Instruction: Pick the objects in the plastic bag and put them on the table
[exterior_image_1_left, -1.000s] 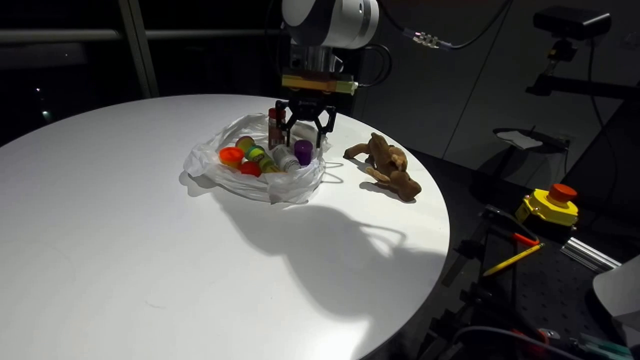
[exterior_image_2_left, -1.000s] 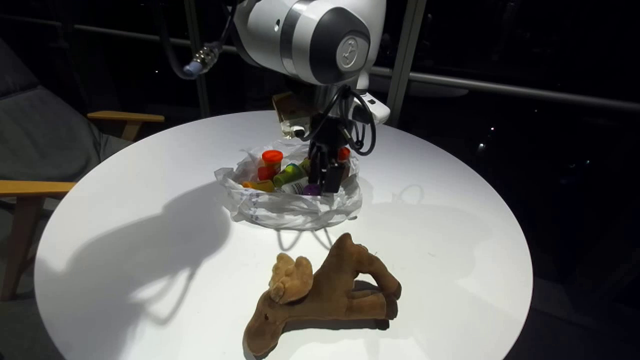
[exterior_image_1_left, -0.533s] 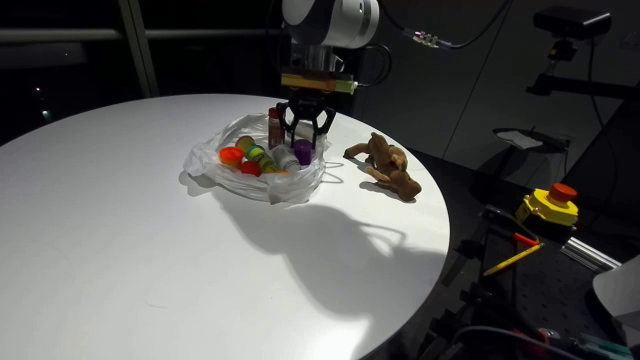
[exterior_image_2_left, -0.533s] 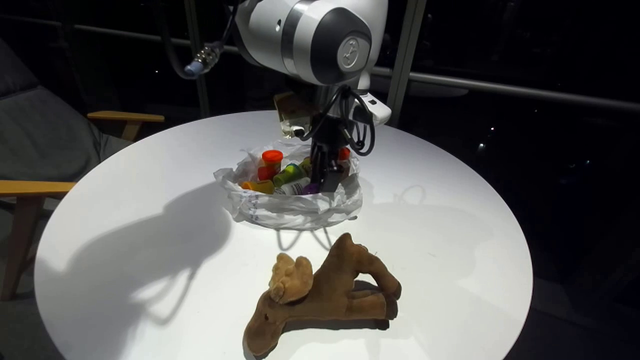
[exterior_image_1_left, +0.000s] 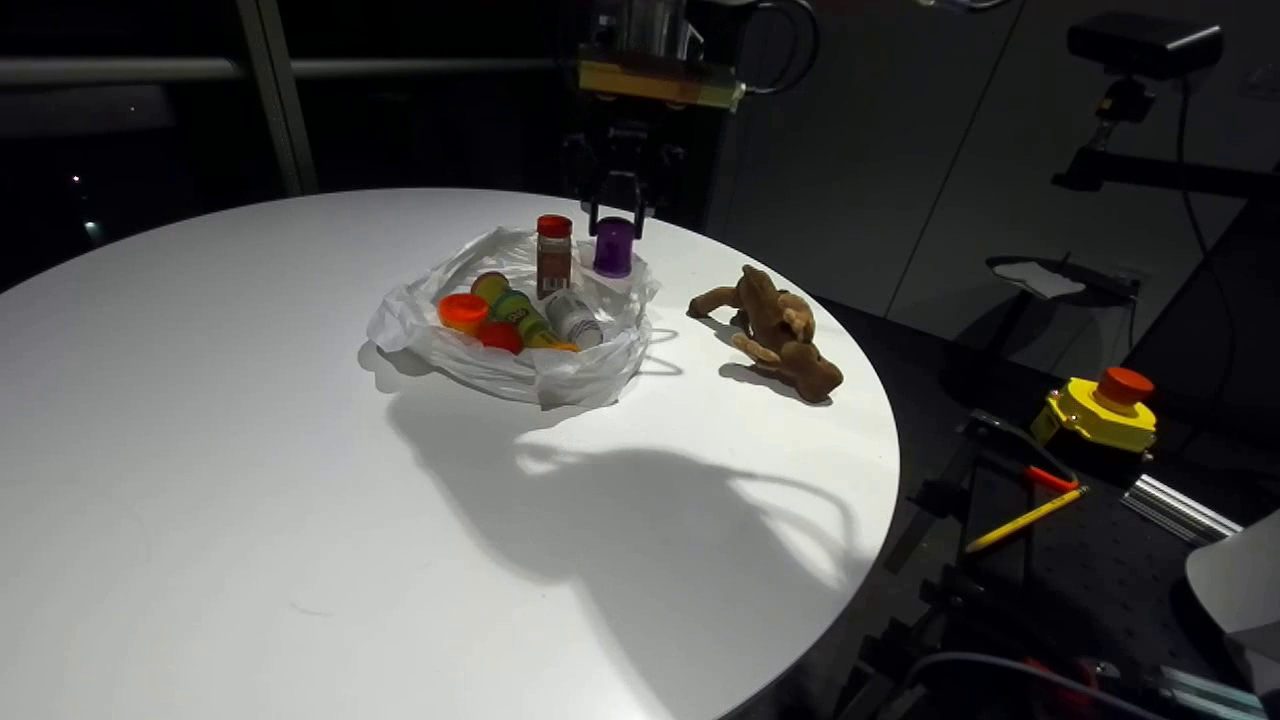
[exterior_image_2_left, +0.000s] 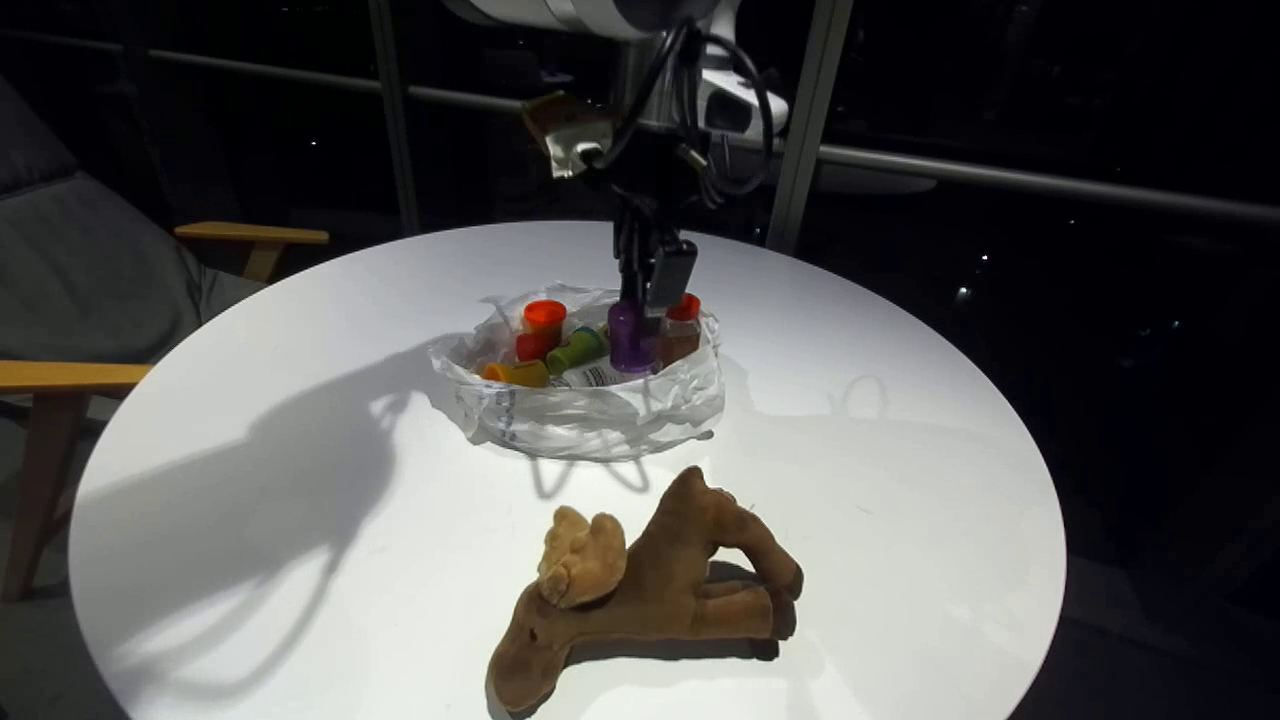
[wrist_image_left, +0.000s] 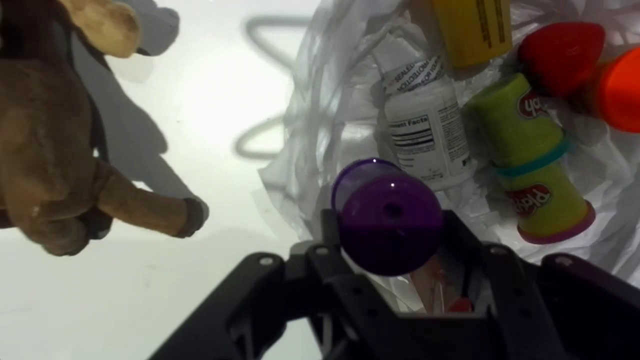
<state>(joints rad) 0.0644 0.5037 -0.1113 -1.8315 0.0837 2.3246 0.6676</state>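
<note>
Purple and smooth, the small cylinder (exterior_image_1_left: 613, 256) hangs upright over the wrinkled translucent plastic bag (exterior_image_1_left: 590, 380), its top pinched by the partly closed black gripper (exterior_image_1_left: 617, 226). From it, in the wrist view, the round white table (wrist_image_left: 125, 280) lies between eight and nine o'clock, the brown plush animal (wrist_image_left: 45, 135) past nine; the carry likely goes toward eight.

Bench (exterior_image_1_left: 250, 500): plain white. Bag (exterior_image_1_left: 560, 380), near centre of an exterior view: translucent whitish; jar (exterior_image_1_left: 554, 265), upper centre: red cap, rust-brown body. Plush animal (exterior_image_2_left: 650, 610), lower centre of an exterior view: brown, antlers, to my eye, tan. Wrist view: container (wrist_image_left: 392, 232), centre, deep purple; tool (wrist_image_left: 391, 222), bottom, black; bottle (wrist_image_left: 430, 140), white, black-printed; paired cans (wrist_image_left: 531, 159), right, yellow-green with red ovals, teal band; tub (wrist_image_left: 472, 32), top, yellow, dark-striped; lid (wrist_image_left: 622, 92), right edge, orange.
</note>
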